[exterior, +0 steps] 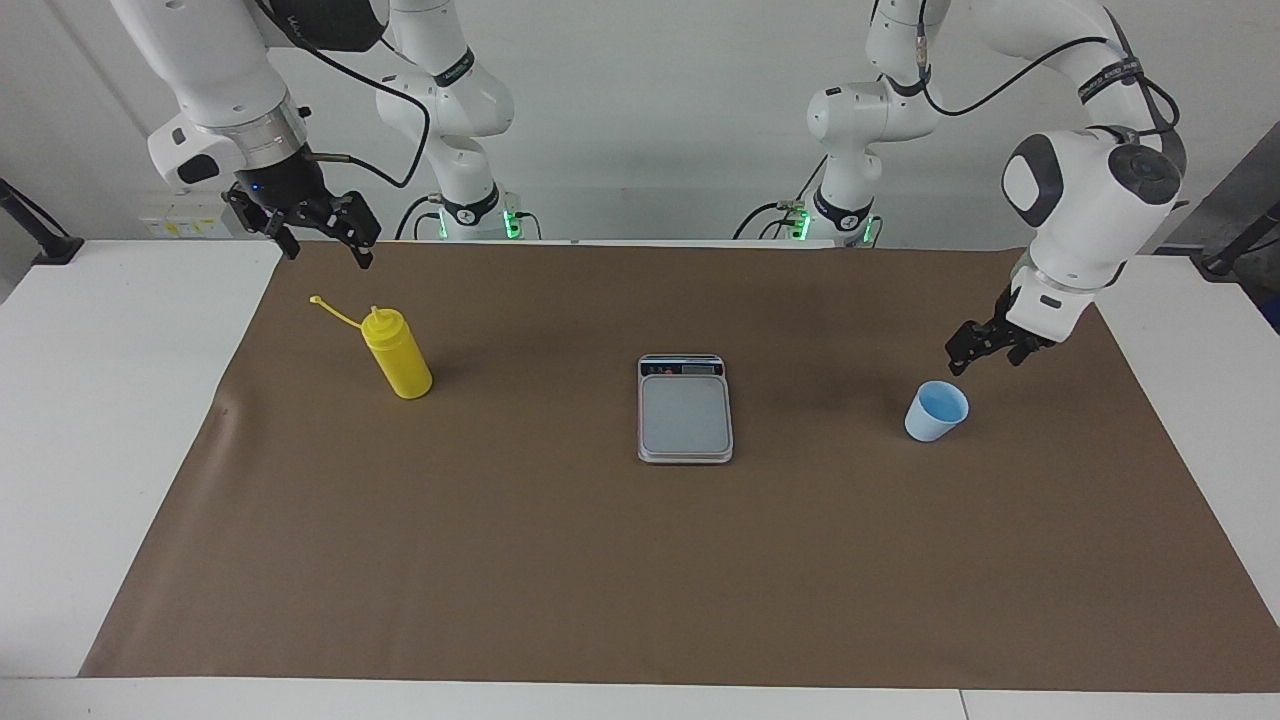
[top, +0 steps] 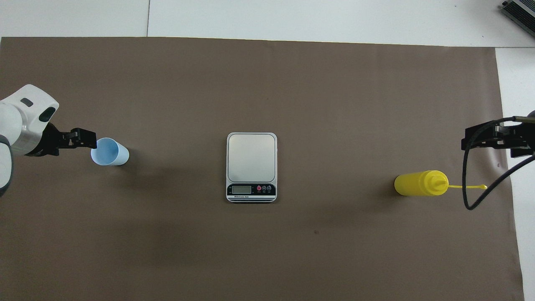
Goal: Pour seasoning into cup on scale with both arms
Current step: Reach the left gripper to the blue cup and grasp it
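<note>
facing view: the scale (exterior: 685, 409) lies flat in the middle of the brown mat (exterior: 640, 560), its display strip on the edge nearest the robots, nothing on its plate. the bottle (exterior: 397, 352) stands upright toward the right arm's end of the table, its cap strap (exterior: 334, 311) sticking out sideways from the nozzle. the right gripper (exterior: 322, 243) hangs in the air above the mat's edge, near the bottle but well clear of it, fingers spread apart and holding nothing. the cup (exterior: 937, 410) stands upright on the mat toward the left arm's end (its brighter blue inside shows). the left gripper (exterior: 978, 352) hangs in the air higher than the cup's rim, clear of it; i cannot tell how wide it is parted.

overhead view: the scale (top: 251, 167) sits between the cup (top: 110, 152) and the bottle (top: 421, 183), well apart from both. the left gripper (top: 85, 139) comes in higher than the cup's rim from the table's end, nothing seen in its grasp. the right gripper (top: 487, 140) is over the mat's edge, farther along the table than the bottle's strap (top: 467, 187).
</note>
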### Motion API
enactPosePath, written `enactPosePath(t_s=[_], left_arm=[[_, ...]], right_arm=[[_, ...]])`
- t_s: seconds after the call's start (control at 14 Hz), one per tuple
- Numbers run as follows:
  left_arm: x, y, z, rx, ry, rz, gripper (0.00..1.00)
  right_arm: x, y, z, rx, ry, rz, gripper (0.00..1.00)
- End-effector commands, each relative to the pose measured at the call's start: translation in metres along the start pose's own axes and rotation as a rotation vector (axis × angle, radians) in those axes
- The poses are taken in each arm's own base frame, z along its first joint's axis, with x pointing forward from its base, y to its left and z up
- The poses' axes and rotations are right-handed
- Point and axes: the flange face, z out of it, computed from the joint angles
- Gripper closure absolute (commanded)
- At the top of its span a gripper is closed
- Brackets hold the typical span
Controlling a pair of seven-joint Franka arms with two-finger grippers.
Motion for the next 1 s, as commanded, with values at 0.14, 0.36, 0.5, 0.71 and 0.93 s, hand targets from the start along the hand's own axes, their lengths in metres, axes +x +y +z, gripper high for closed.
enactPosePath(t_s=[0.14, 0.36, 0.5, 0.71, 0.93], left_arm=[[-0.018, -0.019, 0.059, -0.012, 0.028, -0.070, 0.00], [-0.015, -0.026, 0.076, -0.010, 0.018, -0.085, 0.00], [-0.011, -0.024, 0.088, -0.012, 0.019, -0.085, 0.00], [-0.007, -0.023, 0.098, -0.013, 0.016, -0.087, 0.00], [-0.004, -0.013, 0.105, -0.016, 0.027, -0.130, 0.00]], right_arm=[[-0.007, 0.001, 0.000, 0.003, -0.008, 0.016, 0.00], [-0.009, 0.002, -0.001, 0.003, -0.007, 0.017, 0.00], [-0.009, 0.002, 0.000, 0.002, -0.008, 0.017, 0.00], [-0.009, 0.002, 0.000, 0.002, -0.011, 0.016, 0.00], [-0.010, 0.003, 0.000, 0.002, -0.011, 0.014, 0.00]])
